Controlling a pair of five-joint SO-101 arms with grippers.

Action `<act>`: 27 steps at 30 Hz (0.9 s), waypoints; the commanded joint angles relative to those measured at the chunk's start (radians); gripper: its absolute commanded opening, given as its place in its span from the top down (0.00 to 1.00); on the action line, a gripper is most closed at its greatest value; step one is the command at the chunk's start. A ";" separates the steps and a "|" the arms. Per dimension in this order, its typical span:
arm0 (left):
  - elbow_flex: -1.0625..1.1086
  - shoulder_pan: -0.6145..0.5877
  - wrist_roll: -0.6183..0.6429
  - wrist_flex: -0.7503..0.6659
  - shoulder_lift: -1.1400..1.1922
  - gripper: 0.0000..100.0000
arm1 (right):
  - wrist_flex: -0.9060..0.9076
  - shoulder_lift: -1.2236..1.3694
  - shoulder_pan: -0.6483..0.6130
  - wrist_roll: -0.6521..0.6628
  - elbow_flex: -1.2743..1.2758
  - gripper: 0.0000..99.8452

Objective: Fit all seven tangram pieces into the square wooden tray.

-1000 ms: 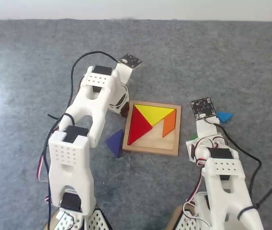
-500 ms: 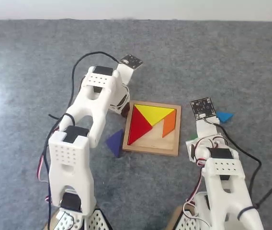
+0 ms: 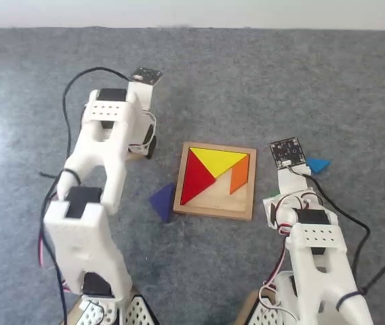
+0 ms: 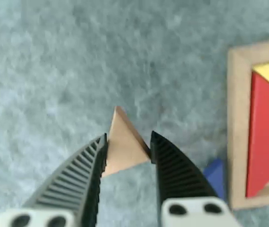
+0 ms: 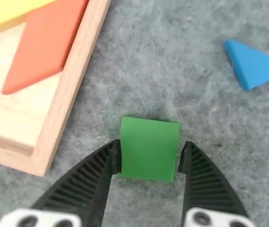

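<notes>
The square wooden tray [image 3: 225, 200] lies on the grey, felt-like worktop [image 3: 314, 88], between two white arms. Three pieces sit inside it. A large red triangle [image 3: 196, 177] lies along its left side. A large yellow triangle [image 3: 218, 161] lies along its far side, edge to edge with the red one. An orange parallelogram [image 3: 239, 177] lies against its right side, touching the yellow one. The near part of the tray floor is bare wood.

The left arm [image 3: 104, 145] is over the worktop to the left of the tray, apart from it. Its jaws are closed on a pale, wood-coloured triangle [image 4: 122, 144], pinching it by two sides so that one corner points out beyond the tips. I cannot tell whether this piece rests on the worktop or is raised off it. A dark blue triangle [image 3: 162, 201] lies flat on the worktop just beside the tray's left edge, close to the near corner. In the left wrist view a bit of it shows past one jaw, next to the tray frame.

The right arm [image 3: 311, 237] stands at the tray's right side. Its jaws stand part open at two opposite sides of a green square [image 5: 148, 148]. The square lies flat on the worktop just beside the tray's right rim, without touching it. A light blue triangle [image 3: 318, 164] lies on the worktop farther right, well apart from the tray and near the green square.
</notes>
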 commanded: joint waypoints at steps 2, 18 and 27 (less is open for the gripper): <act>0.128 0.023 0.011 -0.012 -0.166 0.93 | -0.019 -0.031 0.007 -0.006 -0.011 0.80; 0.364 0.107 0.011 -0.133 -0.465 0.85 | -0.021 -0.031 0.005 -0.005 -0.011 0.80; 0.406 0.078 0.015 -0.176 -0.451 0.82 | -0.018 -0.031 0.005 -0.005 -0.011 0.80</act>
